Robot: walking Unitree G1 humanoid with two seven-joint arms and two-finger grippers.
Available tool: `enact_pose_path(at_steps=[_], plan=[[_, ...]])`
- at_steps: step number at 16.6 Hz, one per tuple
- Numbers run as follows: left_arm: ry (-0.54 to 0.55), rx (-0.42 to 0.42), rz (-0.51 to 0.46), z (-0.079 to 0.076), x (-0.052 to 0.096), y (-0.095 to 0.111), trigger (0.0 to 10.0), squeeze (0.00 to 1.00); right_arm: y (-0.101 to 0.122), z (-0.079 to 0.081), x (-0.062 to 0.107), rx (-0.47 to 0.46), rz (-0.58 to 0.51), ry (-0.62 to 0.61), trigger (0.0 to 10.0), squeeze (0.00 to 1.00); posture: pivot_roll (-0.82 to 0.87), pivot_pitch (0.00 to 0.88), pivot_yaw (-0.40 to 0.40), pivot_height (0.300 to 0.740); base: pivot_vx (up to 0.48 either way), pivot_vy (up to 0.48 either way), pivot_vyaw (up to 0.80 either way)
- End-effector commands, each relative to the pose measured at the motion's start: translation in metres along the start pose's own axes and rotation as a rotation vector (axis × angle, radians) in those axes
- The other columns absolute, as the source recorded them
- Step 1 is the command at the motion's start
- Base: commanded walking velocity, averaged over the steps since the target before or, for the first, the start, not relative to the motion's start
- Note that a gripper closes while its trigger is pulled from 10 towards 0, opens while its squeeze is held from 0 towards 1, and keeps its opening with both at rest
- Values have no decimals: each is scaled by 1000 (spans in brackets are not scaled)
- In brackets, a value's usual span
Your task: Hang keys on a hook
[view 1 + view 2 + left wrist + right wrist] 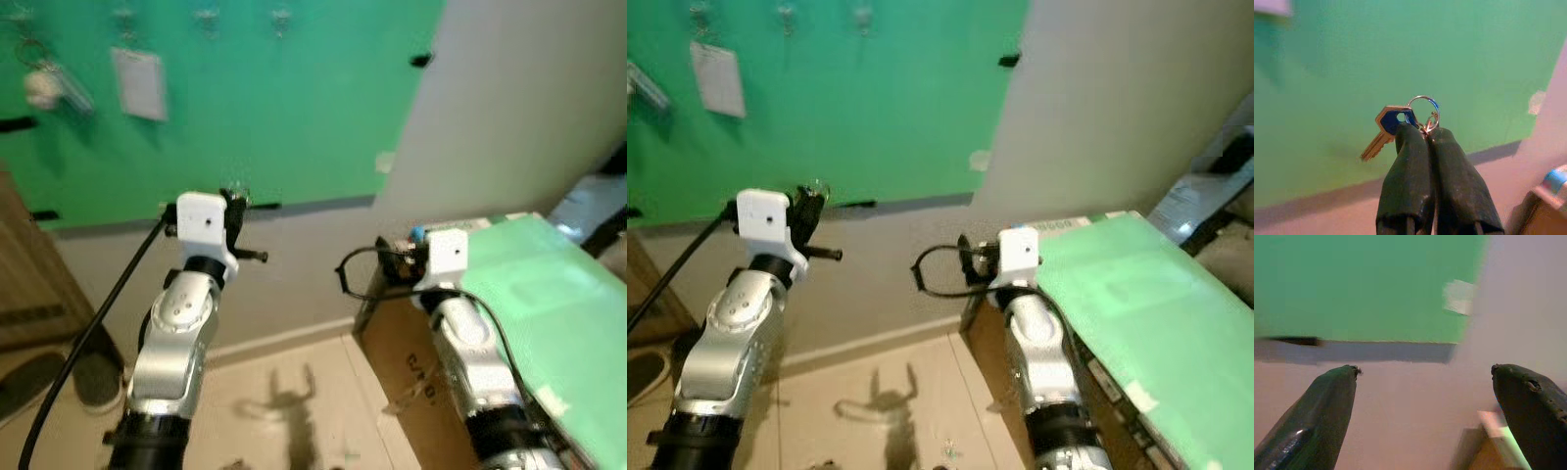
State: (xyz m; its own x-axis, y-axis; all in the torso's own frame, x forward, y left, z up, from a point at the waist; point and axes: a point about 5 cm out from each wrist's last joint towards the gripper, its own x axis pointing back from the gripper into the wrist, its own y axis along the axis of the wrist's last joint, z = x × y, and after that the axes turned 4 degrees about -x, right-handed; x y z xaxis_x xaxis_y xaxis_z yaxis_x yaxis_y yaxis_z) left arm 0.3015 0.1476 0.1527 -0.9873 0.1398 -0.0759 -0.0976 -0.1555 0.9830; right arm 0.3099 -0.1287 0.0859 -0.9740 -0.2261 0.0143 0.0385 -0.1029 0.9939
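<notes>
Keys (1400,125) in left gripper (1426,131) before green board (294,108)

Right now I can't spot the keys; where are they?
In the left claw, pinched at the ring, the keys are raised before the green board, below its hooks.

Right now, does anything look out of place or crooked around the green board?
Nothing stands out. The left gripper is shut on the keys in front of the green board. The right gripper is open and holds nothing.
</notes>
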Motion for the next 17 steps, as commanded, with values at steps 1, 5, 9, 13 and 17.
enact_pose_path(at_steps=[1,5,9,13,17], plan=[[-35,-33,-55,-7,-8,15,10000,0,4,1,-2,14,-14,9,10000,0,117,0,-82,740,0,450,0],[-87,-58,-104,-16,-18,30,10000,0,3,3,-3,12,-20,8,10000,0,108,0,-73,740,0,0,0],[-105,0,-212,-21,7,40,10000,0,33,-23,21,70,-209,-175,10000,0,96,0,-68,740,337,0,0],[-117,2,-287,-16,39,53,10000,0,45,-27,52,149,-262,-180,10000,0,97,0,-78,740,480,0,0],[-218,-74,-324,-42,24,69,10000,0,46,-19,34,120,-234,-169,10000,0,105,0,-84,740,480,0,0]])
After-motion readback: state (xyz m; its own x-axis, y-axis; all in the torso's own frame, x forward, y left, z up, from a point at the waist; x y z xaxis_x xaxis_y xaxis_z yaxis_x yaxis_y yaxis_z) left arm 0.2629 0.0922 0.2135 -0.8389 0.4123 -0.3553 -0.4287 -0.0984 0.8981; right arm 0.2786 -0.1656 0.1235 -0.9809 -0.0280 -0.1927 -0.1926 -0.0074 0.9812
